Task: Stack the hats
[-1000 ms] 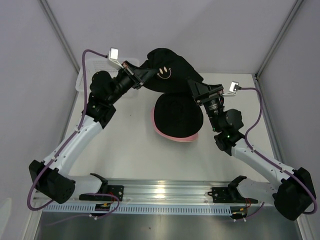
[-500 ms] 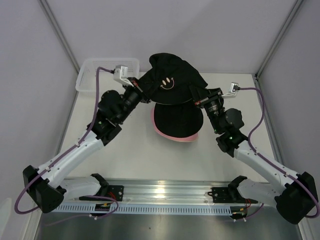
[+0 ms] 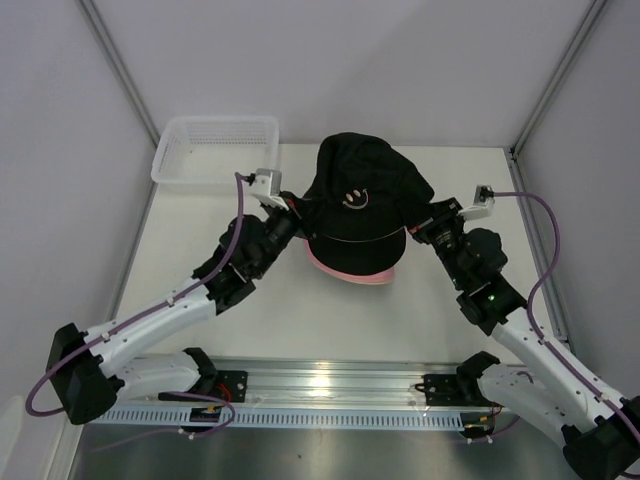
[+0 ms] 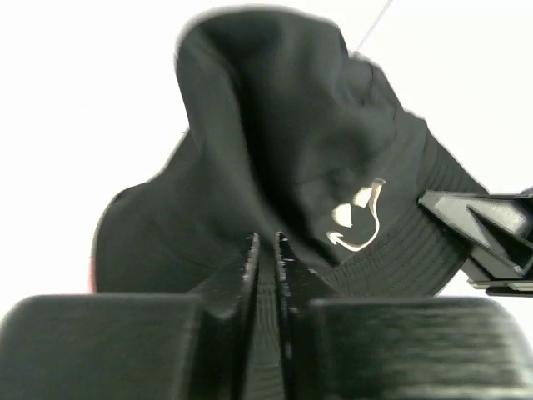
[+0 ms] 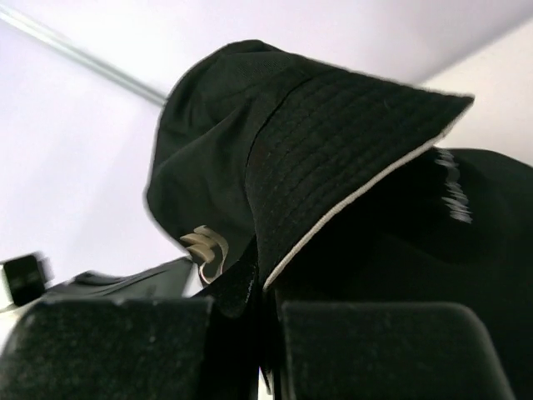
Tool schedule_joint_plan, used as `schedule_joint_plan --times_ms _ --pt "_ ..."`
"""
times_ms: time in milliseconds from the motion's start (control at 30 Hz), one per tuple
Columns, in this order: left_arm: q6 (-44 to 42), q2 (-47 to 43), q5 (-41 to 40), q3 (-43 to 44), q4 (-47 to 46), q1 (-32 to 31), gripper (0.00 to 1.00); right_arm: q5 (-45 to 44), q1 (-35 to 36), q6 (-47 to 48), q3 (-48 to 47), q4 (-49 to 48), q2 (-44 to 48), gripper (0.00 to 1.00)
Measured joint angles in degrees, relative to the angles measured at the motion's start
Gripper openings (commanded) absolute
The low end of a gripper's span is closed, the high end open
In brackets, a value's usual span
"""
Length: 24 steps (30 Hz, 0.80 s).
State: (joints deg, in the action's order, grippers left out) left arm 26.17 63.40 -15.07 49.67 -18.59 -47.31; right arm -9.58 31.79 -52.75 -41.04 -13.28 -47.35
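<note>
The left gripper [image 3: 297, 212] and right gripper [image 3: 426, 214] each clamp opposite brim edges of the smiley hat [image 3: 362, 185], holding it above a black hat [image 3: 355, 255] lying on a pink hat [image 3: 345, 272].

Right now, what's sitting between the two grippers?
The black hat with the smiley mark spans the gap, its brim pinched by the left gripper and the right gripper, above the stacked hats. The top view shows it best.
</note>
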Motion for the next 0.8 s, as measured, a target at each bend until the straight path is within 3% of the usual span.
schedule_joint_plan --times_ms 133,167,267,300,400,567,800 --pt "-0.9 -4.9 -3.5 -3.3 1.6 0.4 0.40 0.1 -1.9 -0.1 2.4 1.7 -0.5 0.00" --pt "-0.8 -6.3 -4.5 -3.8 2.0 0.5 0.51 0.1 -2.0 -0.1 2.8 1.9 -0.8 0.00" --pt "0.2 -9.2 -7.5 -4.0 3.4 1.0 0.62 0.6 -2.3 0.0 4.0 1.7 -2.2 0.00" --pt "1.3 -10.1 -8.0 -4.0 4.4 1.9 0.71 0.9 -2.3 0.0 4.4 1.5 -2.6 0.00" --pt "8.9 -10.1 -6.7 -1.9 11.6 9.0 0.71 1.7 -2.3 0.4 5.4 0.8 -3.0 0.00" --pt "21.5 -3.7 4.0 0.2 17.8 23.2 0.70 3.0 -2.1 1.0 8.3 -2.6 -2.6 0.00" --pt "33.7 3.9 21.1 -2.0 13.8 24.0 0.73 3.0 0.0 3.3 11.6 -5.6 -2.2 0.00"
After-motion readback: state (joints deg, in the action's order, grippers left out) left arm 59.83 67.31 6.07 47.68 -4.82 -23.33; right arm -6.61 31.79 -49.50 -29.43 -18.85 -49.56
